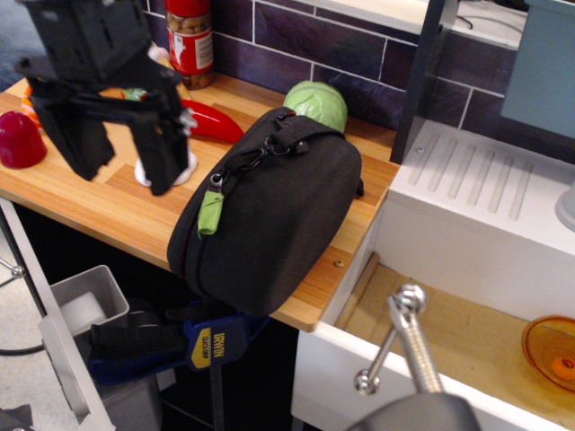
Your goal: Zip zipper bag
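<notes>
The zipper bag (278,220) is a large black fabric case lying on the wooden counter (108,202), its near end overhanging the front edge. Its lime-green pull tab (209,214) hangs on the left side, below a black strap loop (292,135). My gripper (124,171) is black, with two long fingers pointing down and wide apart. It is open and empty, hovering left of the bag, a short way from the pull tab.
Toy foods lie behind and left: a green cabbage (316,103), a red pepper (211,118), a dark red piece (20,139), a partly hidden fried egg (184,166) and a jar (190,40). A white sink unit (476,224) stands at right. A blue clamp (211,346) sits under the counter.
</notes>
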### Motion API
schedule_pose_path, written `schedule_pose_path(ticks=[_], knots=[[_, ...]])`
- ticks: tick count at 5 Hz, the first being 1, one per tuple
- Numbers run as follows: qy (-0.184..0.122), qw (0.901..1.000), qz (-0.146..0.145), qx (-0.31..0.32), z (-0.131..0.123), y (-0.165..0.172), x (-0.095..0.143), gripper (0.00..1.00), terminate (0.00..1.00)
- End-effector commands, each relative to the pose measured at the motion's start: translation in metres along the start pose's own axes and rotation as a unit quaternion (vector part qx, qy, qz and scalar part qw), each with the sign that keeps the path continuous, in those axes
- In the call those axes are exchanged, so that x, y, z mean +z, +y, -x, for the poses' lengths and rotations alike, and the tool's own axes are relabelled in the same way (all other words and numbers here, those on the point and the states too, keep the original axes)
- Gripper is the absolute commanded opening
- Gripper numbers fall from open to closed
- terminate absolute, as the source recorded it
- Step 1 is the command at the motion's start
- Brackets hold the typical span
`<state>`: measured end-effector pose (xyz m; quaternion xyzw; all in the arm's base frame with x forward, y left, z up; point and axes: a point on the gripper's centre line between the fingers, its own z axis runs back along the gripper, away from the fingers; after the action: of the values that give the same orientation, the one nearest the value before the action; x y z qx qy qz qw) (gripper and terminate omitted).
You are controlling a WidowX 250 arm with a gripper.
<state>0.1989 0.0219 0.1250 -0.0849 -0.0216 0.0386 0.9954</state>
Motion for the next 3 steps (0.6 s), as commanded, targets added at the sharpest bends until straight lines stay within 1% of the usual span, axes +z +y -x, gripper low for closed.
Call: schedule_pose_path(ticks=[1, 2, 3], knots=[[-0.015, 0.9993, -0.024, 0.024, -0.009, -0.018, -0.020, 1.00, 0.00], [-0.017, 0.9989, -0.033, 0.029, -0.011, -0.026, -0.031, 1.00, 0.00], [-0.007, 0.9986, -0.042, 0.031, -0.011, -0.034, -0.037, 1.00, 0.00]])
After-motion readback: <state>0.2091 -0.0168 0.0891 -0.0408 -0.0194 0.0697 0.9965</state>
